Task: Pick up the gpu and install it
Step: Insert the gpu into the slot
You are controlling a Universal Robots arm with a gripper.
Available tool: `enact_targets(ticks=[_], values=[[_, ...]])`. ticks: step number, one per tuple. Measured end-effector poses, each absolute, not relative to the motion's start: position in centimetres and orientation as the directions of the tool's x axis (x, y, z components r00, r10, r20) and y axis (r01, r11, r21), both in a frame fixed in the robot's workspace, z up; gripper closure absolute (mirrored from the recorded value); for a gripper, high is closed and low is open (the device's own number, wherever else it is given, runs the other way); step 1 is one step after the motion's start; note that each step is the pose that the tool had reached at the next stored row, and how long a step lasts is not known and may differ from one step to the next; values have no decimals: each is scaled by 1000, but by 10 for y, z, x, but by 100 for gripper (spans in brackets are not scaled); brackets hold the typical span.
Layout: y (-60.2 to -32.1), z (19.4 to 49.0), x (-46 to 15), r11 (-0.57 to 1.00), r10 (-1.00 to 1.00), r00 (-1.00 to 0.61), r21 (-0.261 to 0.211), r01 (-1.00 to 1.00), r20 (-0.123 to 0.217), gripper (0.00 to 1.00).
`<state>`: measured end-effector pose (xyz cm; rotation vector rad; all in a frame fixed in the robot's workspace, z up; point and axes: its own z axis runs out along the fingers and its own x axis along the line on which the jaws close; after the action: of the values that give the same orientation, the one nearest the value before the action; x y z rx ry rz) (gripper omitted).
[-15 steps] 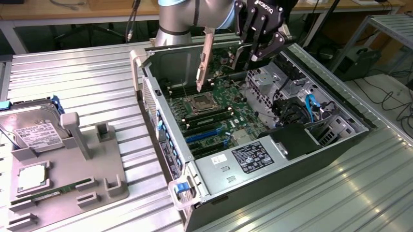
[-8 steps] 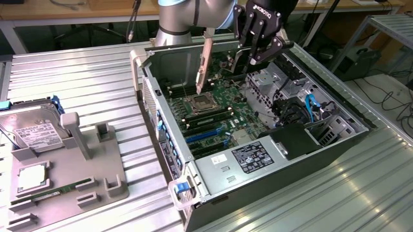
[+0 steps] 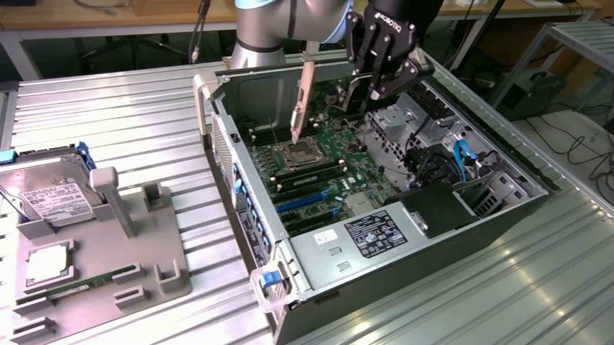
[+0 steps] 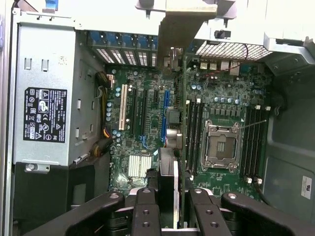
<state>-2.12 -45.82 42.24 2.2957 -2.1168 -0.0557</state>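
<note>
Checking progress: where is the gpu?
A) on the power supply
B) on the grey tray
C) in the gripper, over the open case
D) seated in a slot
C: the gripper clamps the gpu upright above the motherboard.

The arm [image 3: 278, 21], a silver-grey tube with a rounded joint, comes in from the far edge of the table [image 3: 115, 122] as the exterior view sees it. Its wrist points the black gripper [image 3: 369, 97] straight down. The gripper's two linkage fingers [image 4: 145, 211] stand partly closed and parallel, pressing from both sides on the thin edge of the gpu [image 3: 305, 93], which hangs upright between them.
</note>
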Motion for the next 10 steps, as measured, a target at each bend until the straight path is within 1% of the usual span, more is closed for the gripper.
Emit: enact_targets(ticks=[10], values=[[-458,417,-21,-81,-997,81,38,-996,-14,72]])
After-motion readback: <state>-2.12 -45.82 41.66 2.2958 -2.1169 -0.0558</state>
